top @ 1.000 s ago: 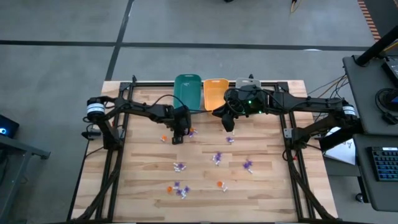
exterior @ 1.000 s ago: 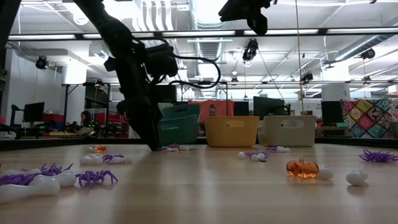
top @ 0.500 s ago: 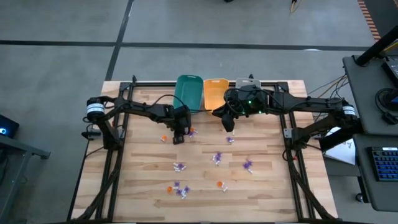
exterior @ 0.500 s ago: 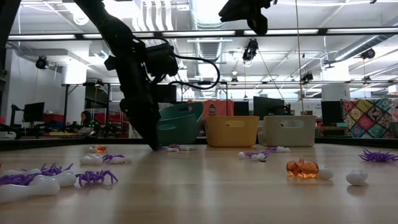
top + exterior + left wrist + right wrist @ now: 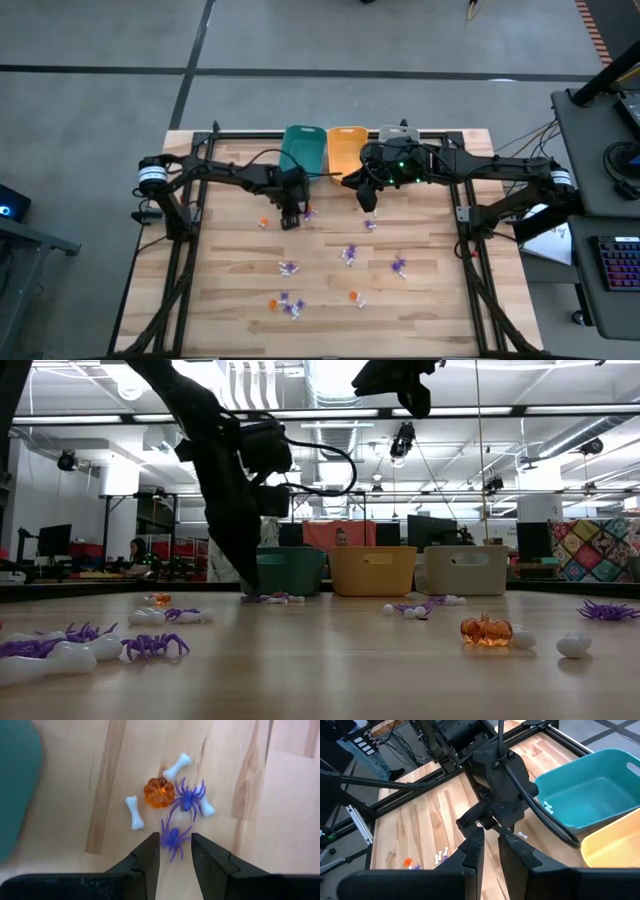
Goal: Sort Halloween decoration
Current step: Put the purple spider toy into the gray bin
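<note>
Tilted a moment ago, the teal plastic bin (image 5: 302, 148) again sits level at the desk's far edge, and the left end effector (image 5: 290, 221) has shifted slightly toward the small cluster beside it. On the wooden slatted desk (image 5: 220, 290), going left to right, a lone orange trinket (image 5: 263, 222) lies just left of the left end effector. Its fingers (image 5: 148, 854) stand narrowly apart with a purple plastic spider (image 5: 172, 838) between their tips; whether they pinch it I cannot tell. Just beyond lie an orange translucent pumpkin (image 5: 158, 792), a second purple spider (image 5: 189, 799) touching it, and three white plastic bones (image 5: 134, 812). More tiny decorations are scattered over the desk's middle and toward its near edge (image 5: 288, 304). Right of the teal bin stand an orange plastic bin (image 5: 346, 148) and a grey one (image 5: 398, 134), all along the far edge. The right end effector (image 5: 368, 203) hangs above the desk before the orange bin, fingers (image 5: 472, 851) nearly together, holding nothing.
</note>
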{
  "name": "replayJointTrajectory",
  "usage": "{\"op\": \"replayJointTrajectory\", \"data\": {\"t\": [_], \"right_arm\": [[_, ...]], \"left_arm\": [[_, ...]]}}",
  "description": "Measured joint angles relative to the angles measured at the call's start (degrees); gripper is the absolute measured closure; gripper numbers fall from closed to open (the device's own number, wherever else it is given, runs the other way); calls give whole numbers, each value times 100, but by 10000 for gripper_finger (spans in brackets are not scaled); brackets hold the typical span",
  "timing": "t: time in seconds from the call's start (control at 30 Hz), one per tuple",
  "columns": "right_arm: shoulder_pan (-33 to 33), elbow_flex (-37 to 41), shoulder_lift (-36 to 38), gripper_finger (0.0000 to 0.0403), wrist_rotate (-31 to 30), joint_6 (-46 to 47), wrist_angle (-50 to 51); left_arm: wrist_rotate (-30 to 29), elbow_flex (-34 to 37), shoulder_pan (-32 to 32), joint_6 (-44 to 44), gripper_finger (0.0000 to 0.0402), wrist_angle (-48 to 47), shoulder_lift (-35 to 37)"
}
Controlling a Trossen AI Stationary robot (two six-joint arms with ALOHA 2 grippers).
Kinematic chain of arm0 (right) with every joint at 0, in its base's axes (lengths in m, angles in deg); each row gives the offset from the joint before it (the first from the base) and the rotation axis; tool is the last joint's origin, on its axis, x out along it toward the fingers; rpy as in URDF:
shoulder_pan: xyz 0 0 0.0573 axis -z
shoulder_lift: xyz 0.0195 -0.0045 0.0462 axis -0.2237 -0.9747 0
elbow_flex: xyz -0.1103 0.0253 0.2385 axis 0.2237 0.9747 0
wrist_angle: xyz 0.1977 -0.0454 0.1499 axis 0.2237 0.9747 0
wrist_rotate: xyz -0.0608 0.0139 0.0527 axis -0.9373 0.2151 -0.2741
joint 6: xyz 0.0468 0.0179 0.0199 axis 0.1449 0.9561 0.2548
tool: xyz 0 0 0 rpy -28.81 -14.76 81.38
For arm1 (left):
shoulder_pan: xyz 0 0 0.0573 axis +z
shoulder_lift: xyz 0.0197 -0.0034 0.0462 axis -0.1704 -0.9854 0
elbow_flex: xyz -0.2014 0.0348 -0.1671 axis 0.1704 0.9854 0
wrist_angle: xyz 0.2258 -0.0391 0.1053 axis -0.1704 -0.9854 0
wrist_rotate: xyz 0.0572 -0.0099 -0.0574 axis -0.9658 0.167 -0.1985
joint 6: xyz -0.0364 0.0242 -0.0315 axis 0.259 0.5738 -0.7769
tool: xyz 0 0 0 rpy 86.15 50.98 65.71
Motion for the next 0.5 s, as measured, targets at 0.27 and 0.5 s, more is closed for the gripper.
{"op": "replayJointTrajectory", "data": {"t": [0.27,0.5], "right_arm": [[0,2,0,355,-1,-2,0],[0,9,0,355,0,4,4]], "left_arm": [[229,-340,7,394,309,-315,52],[481,-257,4,1524,309,-721,101]]}}
